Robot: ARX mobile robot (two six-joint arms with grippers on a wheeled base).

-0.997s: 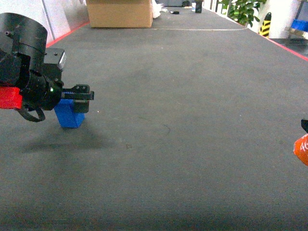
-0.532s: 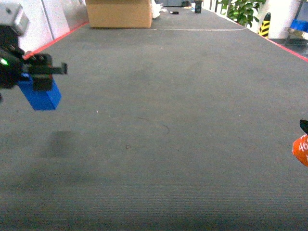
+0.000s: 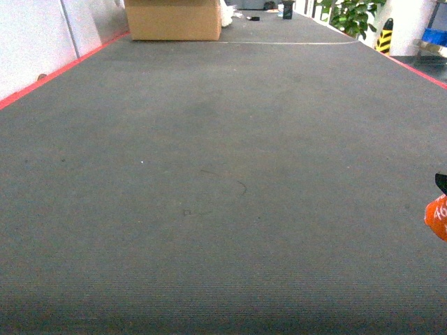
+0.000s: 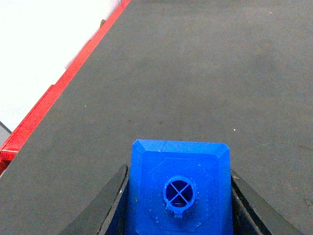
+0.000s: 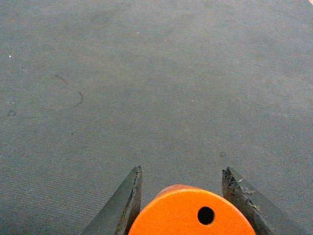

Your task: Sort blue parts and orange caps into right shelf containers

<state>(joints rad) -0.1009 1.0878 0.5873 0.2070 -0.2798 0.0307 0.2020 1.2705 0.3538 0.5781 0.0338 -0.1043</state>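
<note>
In the left wrist view a blue part [image 4: 180,191] fills the gap between the two black fingers [image 4: 110,200]. My left gripper [image 4: 178,171] is shut on it, above the grey mat [image 4: 195,73]. The head view shows nothing of this arm. An orange cap [image 5: 188,213] with a small round hole in its face sits between the right fingers [image 5: 244,196], and my right gripper [image 5: 183,170] is shut on it. The head view catches that orange cap [image 3: 438,218] at its right edge. I cannot make out the right shelf containers.
The grey mat [image 3: 223,174] runs far ahead, edged by red lines left [image 3: 63,70] and right [image 3: 419,70]. A cardboard box [image 3: 174,19] stands at the far end, with a plant [image 3: 353,15] and a blue shape on a rack [image 3: 436,35] at far right.
My left gripper lifted the blue part off the mat and carried it left, out of the head view. The orange cap at the right edge has hardly moved.
</note>
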